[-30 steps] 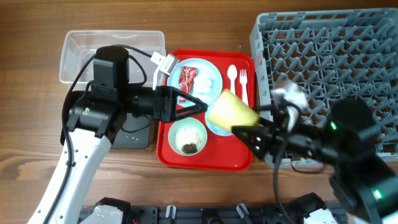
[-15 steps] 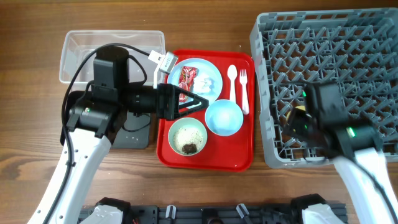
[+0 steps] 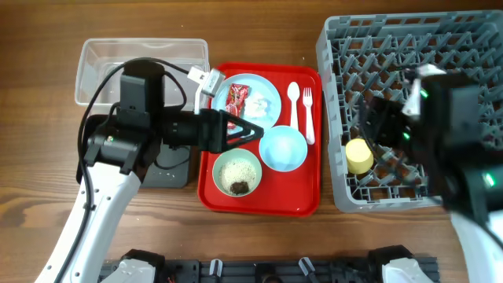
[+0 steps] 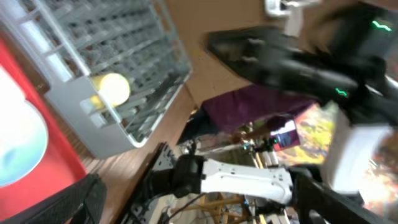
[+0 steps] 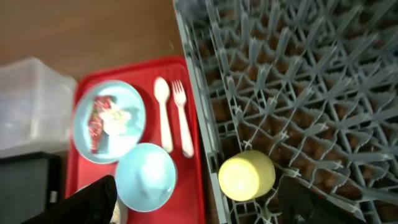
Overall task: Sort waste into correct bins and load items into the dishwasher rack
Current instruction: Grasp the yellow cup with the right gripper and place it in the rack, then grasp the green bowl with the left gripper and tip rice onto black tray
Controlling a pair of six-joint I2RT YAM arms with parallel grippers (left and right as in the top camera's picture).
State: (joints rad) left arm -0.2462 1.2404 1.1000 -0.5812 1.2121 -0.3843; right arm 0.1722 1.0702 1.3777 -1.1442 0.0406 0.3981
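Yellow cup (image 3: pixel 360 156) rests at the rack's (image 3: pixel 409 47) 7 o'clock; my right gripper (image 5: pixel 200 203) is wide open, empty, so I'd lift straight clear of the pegs (image 5: pixel 323 74)

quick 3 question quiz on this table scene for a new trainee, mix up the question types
1. True or false: the small yellow cup sits inside the large grey plastic lattice rack.
2. What lies on the light blue round plate? A) a small red crinkled wrapper and a crumpled white tissue ball; B) a metal knife; C) nothing.
3. Fill in: the loose white rice-like grains with dark bits lie in the pale green ____.
Key: 1 true; 2 A; 3 bowl.
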